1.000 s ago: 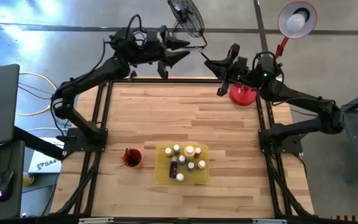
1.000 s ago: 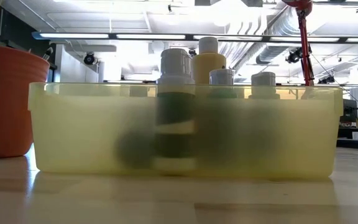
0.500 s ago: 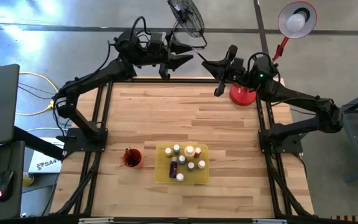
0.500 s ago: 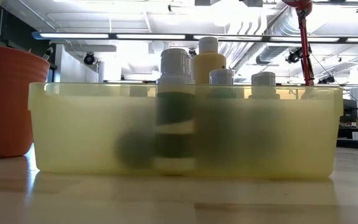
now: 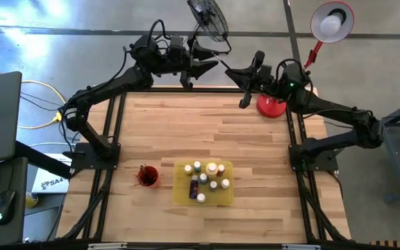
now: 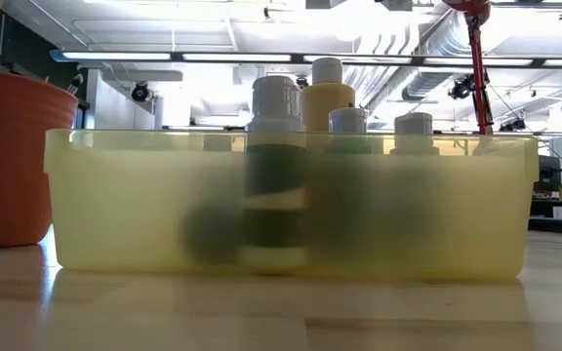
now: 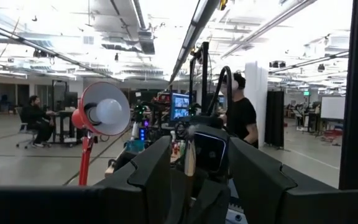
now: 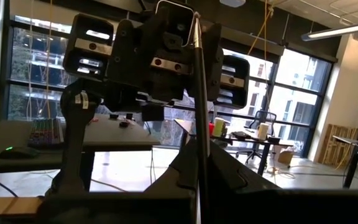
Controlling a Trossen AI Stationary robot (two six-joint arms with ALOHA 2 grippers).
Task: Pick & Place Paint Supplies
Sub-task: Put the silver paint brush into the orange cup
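Observation:
Both arms are raised above the table's far edge, facing each other. My right gripper [image 8: 202, 160] [image 5: 230, 71] is shut on a thin paintbrush [image 8: 196, 87]. The brush points up at my left gripper [image 5: 212, 61], which is open. Its two fingers [image 7: 160, 165] stand on either side of the brush [image 7: 190, 158] without touching it. Near the front edge, a yellow tray [image 5: 180, 191] holds several pale-capped paint bottles [image 5: 212, 169]. A red cup [image 5: 147, 176] with brushes stands to its left. My right gripper pinches the paintbrush's lower shaft [image 8: 200, 163] between its two fingers. The fingers come from the table's right side, slanting upward, and lie along the brush. The brush is lifted clear of the table, its free end [image 8: 194, 25] reaching in between the left gripper's fingers.
A red lamp stands with its base [image 5: 272, 106] on the table's far right corner, just behind my right arm. A fan [image 5: 207, 17] stands beyond the far edge. The bare wooden tabletop [image 5: 207, 128] stretches between the arms and the tray. People show in the room beyond.
My left gripper has edged a little toward the right gripper and has turned slightly at the wrist. The right gripper has kept its hold on the paintbrush, and the tray and cup have not moved.

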